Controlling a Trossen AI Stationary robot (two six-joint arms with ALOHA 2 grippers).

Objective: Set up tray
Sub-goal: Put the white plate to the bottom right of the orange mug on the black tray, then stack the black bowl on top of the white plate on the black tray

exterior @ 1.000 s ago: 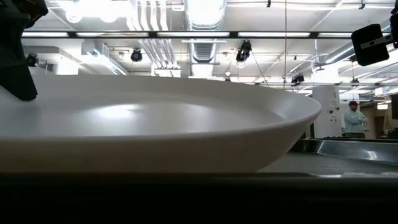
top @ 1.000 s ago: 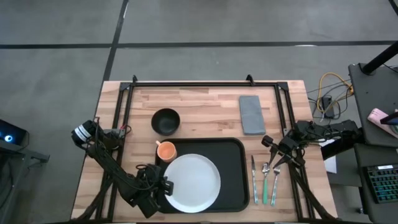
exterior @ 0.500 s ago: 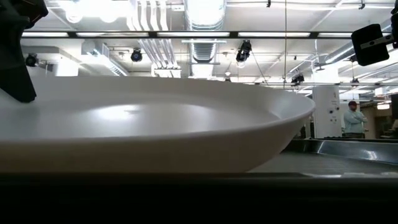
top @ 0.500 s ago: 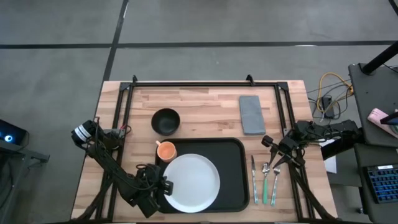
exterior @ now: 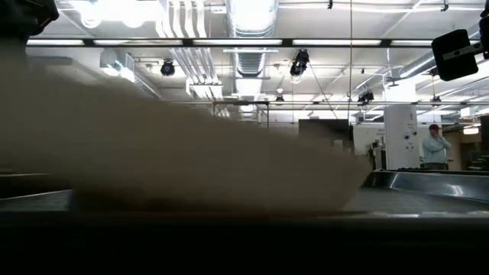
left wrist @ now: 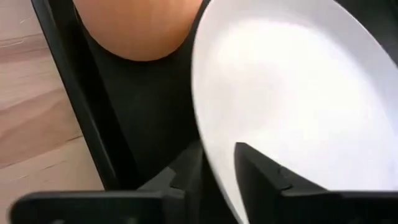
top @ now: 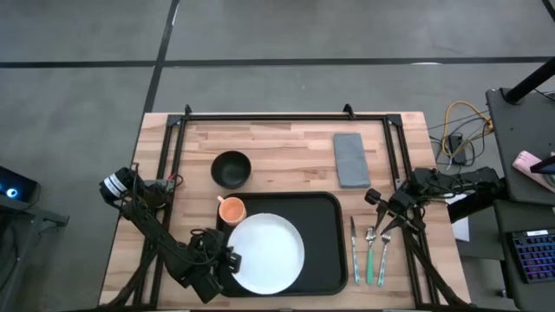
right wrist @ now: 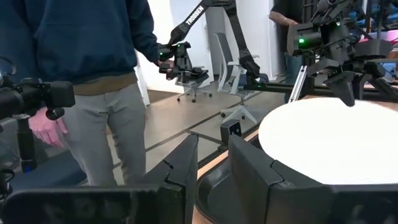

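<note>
A white plate (top: 267,254) lies on the left half of the black tray (top: 325,234); in the low view the plate (exterior: 191,160) is a blurred pale shape. An orange cup (top: 231,210) stands at the tray's far left corner and shows again in the left wrist view (left wrist: 134,28). My left gripper (top: 227,263) is at the plate's left rim and is opening. My right gripper (top: 375,198) hovers right of the tray, over the far ends of the cutlery (top: 368,253). It is slightly open (right wrist: 213,158) and holds nothing. My left gripper has the plate's left rim (left wrist: 208,134) between its two fingers. One finger (left wrist: 267,177) lies on the plate's upper face and the other (left wrist: 183,177) is outside the rim, over the tray. The fingers come from the table's left side.
A black bowl (top: 231,168) sits on the wood beyond the cup, and a folded grey napkin (top: 351,159) lies toward the far right. Several pieces of cutlery lie right of the tray. A person (right wrist: 93,74) stands beyond the table's left side.
The plate has slid a little toward the table's left edge in my left gripper's hold. Its right rim has drawn back across the tray, and it is blurred in the low view now. The right arm has kept still.
</note>
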